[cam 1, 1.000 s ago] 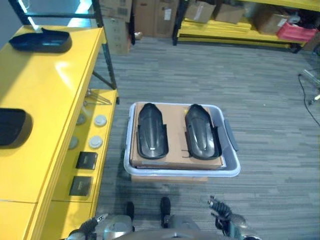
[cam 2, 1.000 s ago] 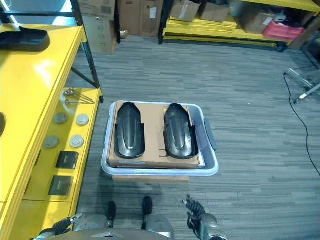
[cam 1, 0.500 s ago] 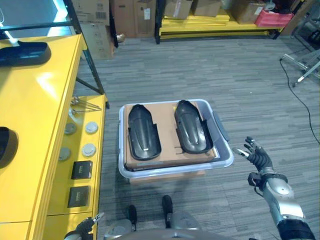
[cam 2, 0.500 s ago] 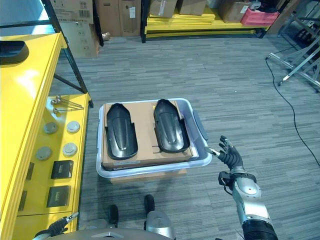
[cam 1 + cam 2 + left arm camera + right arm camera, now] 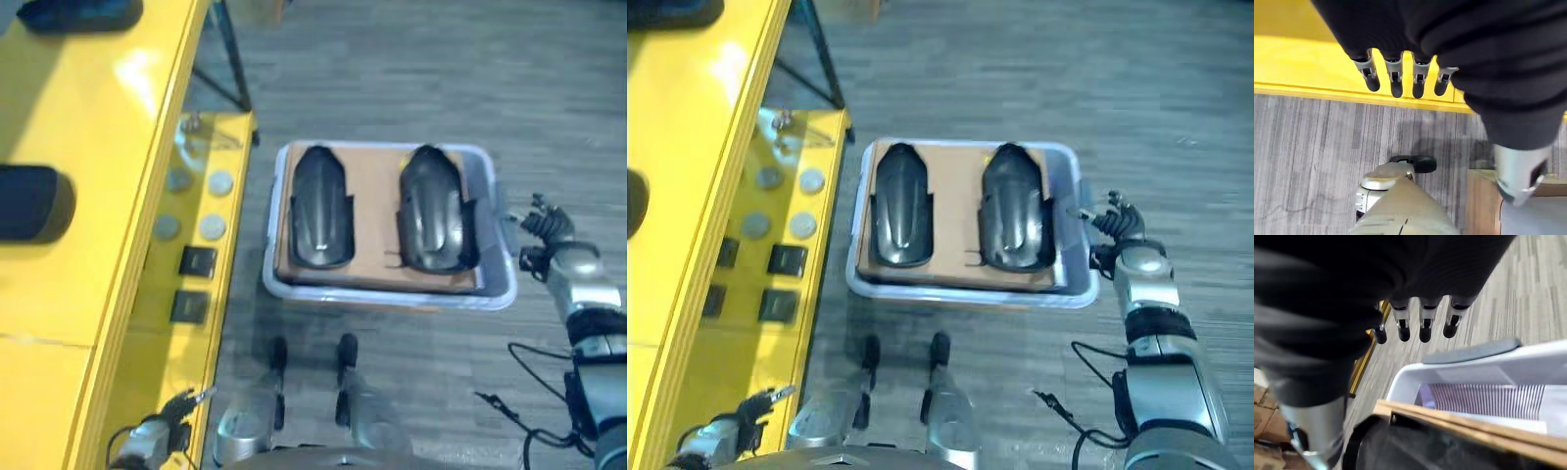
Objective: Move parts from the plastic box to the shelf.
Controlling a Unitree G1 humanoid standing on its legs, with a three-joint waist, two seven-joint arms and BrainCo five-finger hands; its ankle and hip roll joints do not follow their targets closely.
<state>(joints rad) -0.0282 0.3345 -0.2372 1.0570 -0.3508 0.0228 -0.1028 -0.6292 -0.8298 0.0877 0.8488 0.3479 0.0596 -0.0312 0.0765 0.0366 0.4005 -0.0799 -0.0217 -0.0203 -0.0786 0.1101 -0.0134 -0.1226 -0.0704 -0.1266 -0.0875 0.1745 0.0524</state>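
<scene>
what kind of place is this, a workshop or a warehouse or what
Probably a parts store or factory workshop: a long yellow shelf carries dark moulded parts, and a plastic box on a cardboard box holds two black parts laid on cardboard.

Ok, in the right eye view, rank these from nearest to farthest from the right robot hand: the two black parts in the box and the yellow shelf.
From the right robot hand, beside the plastic box's right rim:
1. Right black part, on the cardboard at the box's right side.
2. Left black part, on the cardboard's left side.
3. Yellow shelf, beyond the box on the view's left.
</scene>
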